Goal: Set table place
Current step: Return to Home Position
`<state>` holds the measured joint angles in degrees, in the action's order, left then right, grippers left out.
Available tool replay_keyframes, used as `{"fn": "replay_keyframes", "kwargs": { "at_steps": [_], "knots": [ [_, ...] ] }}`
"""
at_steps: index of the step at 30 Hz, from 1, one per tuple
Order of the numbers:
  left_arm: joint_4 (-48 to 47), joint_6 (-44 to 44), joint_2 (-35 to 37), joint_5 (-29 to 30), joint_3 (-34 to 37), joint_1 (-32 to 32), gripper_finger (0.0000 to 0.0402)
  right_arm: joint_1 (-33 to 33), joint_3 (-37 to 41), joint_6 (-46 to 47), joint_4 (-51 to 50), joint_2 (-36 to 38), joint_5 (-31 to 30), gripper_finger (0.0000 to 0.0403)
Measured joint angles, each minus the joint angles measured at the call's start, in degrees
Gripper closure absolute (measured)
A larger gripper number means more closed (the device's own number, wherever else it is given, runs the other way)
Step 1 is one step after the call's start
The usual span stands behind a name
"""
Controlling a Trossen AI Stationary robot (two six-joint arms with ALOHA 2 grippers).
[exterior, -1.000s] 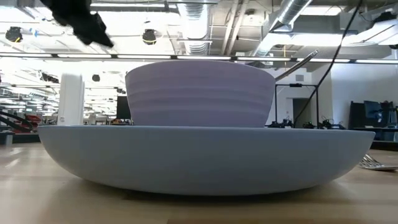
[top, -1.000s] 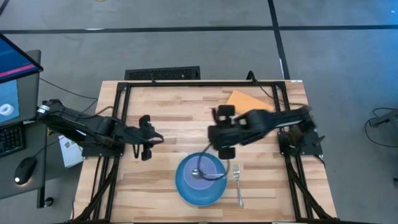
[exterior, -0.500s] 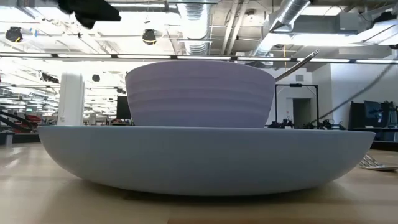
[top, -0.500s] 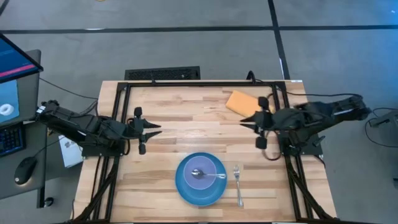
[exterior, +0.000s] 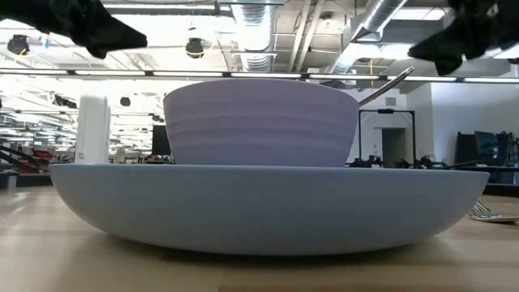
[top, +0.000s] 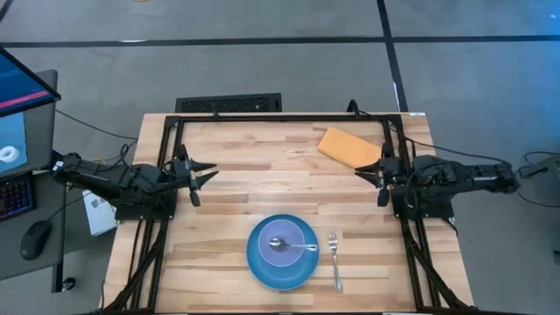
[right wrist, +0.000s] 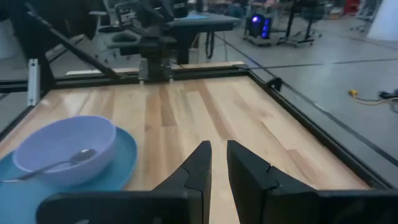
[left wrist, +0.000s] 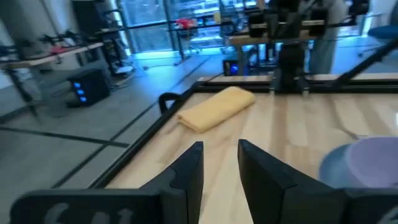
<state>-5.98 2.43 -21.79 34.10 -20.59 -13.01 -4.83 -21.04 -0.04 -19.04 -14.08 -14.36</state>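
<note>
Grey floor all round, desk with a monitor [top: 22,96] off the left side. The table [top: 236,166], pale planks in a black frame, sits mid-frame in the high view.

Setting, near edge of the table, centre: blue plate [top: 261,265] with the purple bowl [top: 289,233] standing in it, silver spoon [top: 293,246] lying in the bowl with its handle toward the right arm. Silver fork [top: 335,259] flat on the planks just beside the plate on the right-arm side, not touching it. Orange-tan pad [top: 348,146] near the far right corner, well apart from the plate.

Left pincer [top: 210,172] hangs over the table's left edge, pointing inward. Right pincer [top: 360,171] is likewise at the right edge, close to the pad. I read the jaws from the wrist views only: each pair stands a narrow gap apart, nothing between them.

The low view is filled by the plate and bowl. It gives what the overhead does not: the spoon handle rising past the bowl rim, the fork's tines resting low beside the plate, ceiling ducts [exterior: 381,24] behind. Dark arm shapes in both upper corners; I cannot tell jaws there.

Left wrist view takes in the pad and only a slice of plate and bowl. Right wrist view shows bowl and spoon, the plate only in part.
</note>
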Motion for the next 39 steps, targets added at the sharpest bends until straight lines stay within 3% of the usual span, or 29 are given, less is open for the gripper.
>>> {"fn": "replay_keyframes", "kwargs": {
  "at_steps": [9, 25, 31, 39],
  "knots": [
    [2.09, -1.33, 6.77, -2.73, 6.65, 4.89, 0.0311, 4.42, 7.48, -0.46, 0.57, 14.18, 4.44, 0.0328],
    [6.74, 1.08, 20.38, -3.65, 17.46, 6.05, 0.0311, 5.73, 12.99, 0.42, 3.56, 13.97, 3.86, 0.0328],
    [7.59, -0.11, 21.43, -3.28, 18.78, 6.05, 0.0311, 5.73, 16.85, 1.14, 9.21, 13.87, 3.87, 0.0328],
    [7.44, -0.01, 21.43, -3.22, 18.78, 6.05, 0.0311, 5.73, 16.94, 1.25, 9.63, 13.96, 3.88, 0.0328]
  ]
}}
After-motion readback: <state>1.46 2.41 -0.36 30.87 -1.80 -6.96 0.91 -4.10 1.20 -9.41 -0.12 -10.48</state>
